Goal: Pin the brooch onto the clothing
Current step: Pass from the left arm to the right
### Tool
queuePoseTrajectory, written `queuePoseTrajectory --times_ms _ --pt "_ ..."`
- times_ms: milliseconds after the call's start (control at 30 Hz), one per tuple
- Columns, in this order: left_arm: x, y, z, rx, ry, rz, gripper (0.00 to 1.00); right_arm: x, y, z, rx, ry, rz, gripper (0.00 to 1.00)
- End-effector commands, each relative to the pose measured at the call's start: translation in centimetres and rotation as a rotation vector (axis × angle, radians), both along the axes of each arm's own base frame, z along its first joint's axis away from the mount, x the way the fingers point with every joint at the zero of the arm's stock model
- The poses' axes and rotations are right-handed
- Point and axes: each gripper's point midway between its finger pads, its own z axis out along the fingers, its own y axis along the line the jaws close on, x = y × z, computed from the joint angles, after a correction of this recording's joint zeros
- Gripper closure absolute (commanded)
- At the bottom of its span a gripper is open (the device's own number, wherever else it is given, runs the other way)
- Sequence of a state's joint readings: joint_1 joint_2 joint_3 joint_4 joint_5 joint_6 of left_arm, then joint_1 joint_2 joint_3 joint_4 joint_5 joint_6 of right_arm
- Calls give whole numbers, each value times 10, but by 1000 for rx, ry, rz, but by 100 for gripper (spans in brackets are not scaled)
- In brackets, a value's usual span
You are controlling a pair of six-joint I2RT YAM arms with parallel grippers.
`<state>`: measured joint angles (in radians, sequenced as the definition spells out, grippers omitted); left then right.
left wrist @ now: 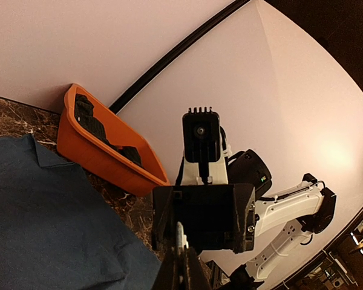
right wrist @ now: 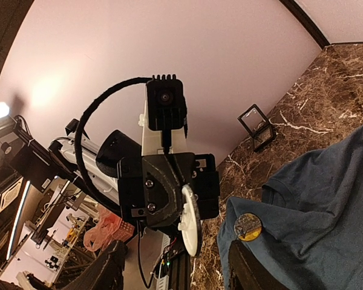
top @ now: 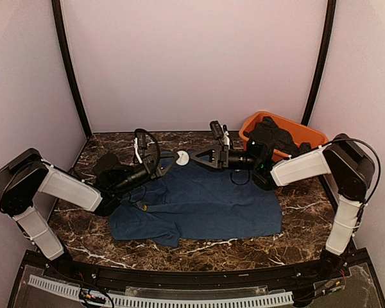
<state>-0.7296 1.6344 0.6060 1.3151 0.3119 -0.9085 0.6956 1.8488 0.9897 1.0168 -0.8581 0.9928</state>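
The white disc that looks to be the brooch (top: 182,157) is pinched in the left gripper (top: 174,158), whose jaws are closed flat on it. It sits above the far edge of the navy T-shirt (top: 205,202) spread on the tabletop (top: 301,205). The right gripper (top: 196,157) faces it from the right, tip to tip, so the disc lies just ahead of its fingers, edge-on to them. That gripper stands partly open and holds nothing; whether it touches the disc I cannot tell.
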Motion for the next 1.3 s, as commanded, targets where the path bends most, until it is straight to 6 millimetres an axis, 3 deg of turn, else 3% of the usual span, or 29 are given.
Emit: queuePoseTrajectory --times_ms 0,367,667,800,967,1100,1133,1200,1233,1267 --pt "-25 18 95 -243 -292 -4 99 1 0 9 40 -38 -4 44" --pt "-23 13 94 -242 -292 -17 99 -15 16 6 46 -35 56 56" --pt "-24 12 91 -238 -282 -28 99 -13 20 12 54 -41 61 64" --pt "-24 13 90 -236 -281 -27 99 -13 21 13 60 -32 70 75" --pt "-24 13 92 -238 -287 -26 99 -13 23 13 60 -25 86 100" --pt "-24 12 92 -234 -290 -27 99 -14 23 13 56 -23 90 100" --pt "-24 12 91 -234 -288 -28 98 -14 22 14 54 -29 91 100" --pt "-24 13 90 -225 -279 -26 81 -13 19 12 28 -28 80 100" --pt "-24 14 87 -212 -263 -21 60 -12 16 10 9 -32 72 100" --pt "-22 17 85 -205 -253 -12 47 -11 13 7 -19 -30 66 100"
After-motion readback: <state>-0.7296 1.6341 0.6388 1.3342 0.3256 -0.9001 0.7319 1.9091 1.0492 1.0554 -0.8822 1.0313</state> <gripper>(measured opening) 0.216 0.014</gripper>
